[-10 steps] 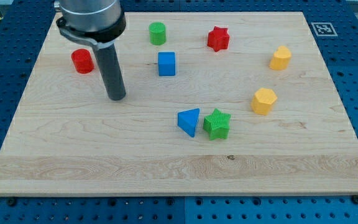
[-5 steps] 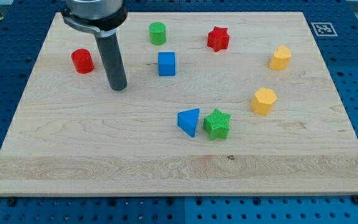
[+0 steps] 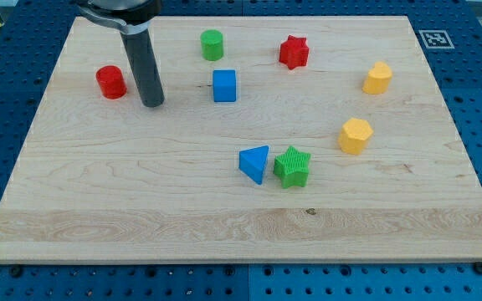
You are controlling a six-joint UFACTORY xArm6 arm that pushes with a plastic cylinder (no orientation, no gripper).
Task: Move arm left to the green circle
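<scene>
The green circle (image 3: 212, 44) is a short green cylinder near the view's top, left of centre on the wooden board (image 3: 124, 192). My tip (image 3: 152, 104) rests on the board below and to the left of the green circle, between the red cylinder (image 3: 110, 82) and the blue cube (image 3: 224, 85). The tip touches no block.
A red star (image 3: 293, 52) lies right of the green circle. Two yellow blocks (image 3: 377, 78) (image 3: 355, 135) lie at the view's right. A blue triangle (image 3: 255, 163) and a green star (image 3: 292, 165) sit side by side near the centre.
My tip has moved toward the view's top, from below the red cylinder's level to beside it. No block has moved.
</scene>
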